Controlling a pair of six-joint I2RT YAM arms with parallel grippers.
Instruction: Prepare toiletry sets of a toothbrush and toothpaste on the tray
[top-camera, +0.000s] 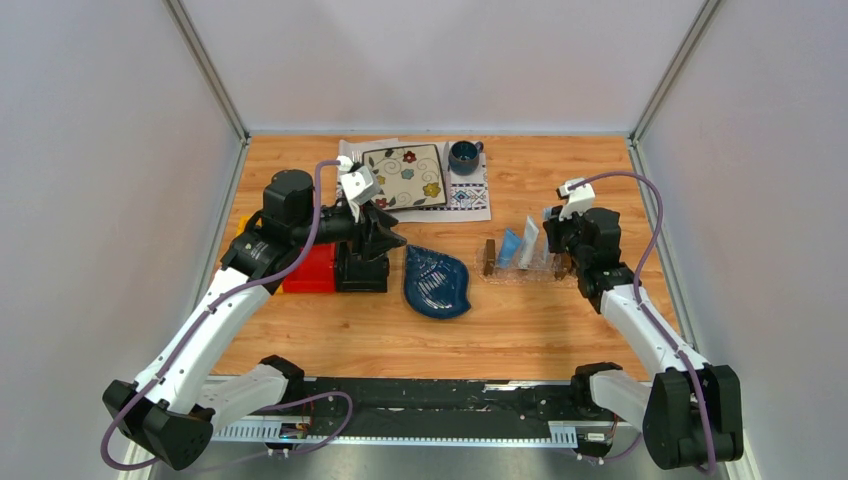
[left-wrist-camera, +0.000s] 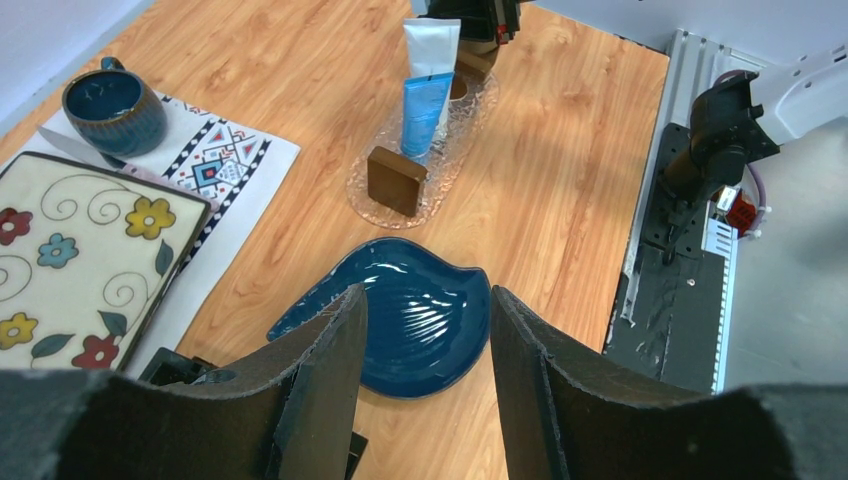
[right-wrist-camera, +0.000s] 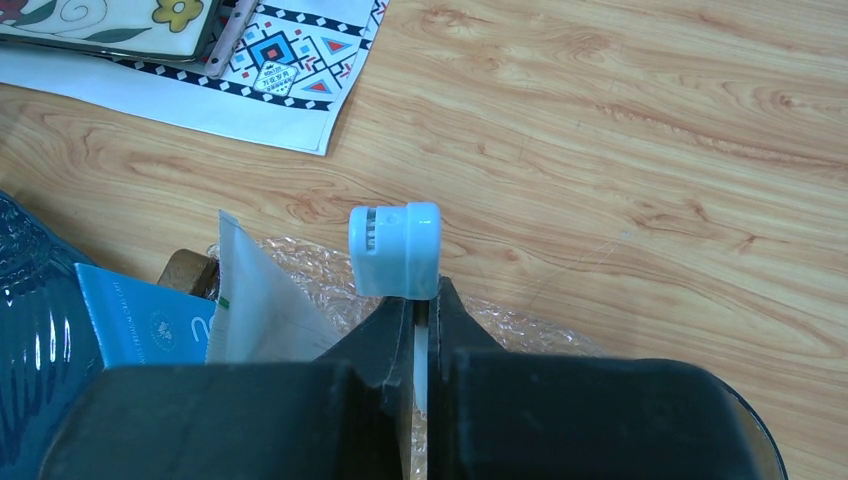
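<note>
While the right pincer (right-wrist-camera: 413, 300) is clamped shut on the toothbrush (right-wrist-camera: 395, 250), whose end pokes past its tips, the tray (top-camera: 520, 281) has its three o'clock end just beneath, long axis nine-to-three, toothpaste tubes (top-camera: 518, 246) toward nine. The left pincer (left-wrist-camera: 425, 300) hangs half open, empty, well apart at nine.

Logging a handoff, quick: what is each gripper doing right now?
Left gripper: open, empty.
Right gripper: shut on the toothbrush above the tray.

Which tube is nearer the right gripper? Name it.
The white tube, right beside the right gripper holding the toothbrush; the blue tube sits beyond it, farther off.
</note>
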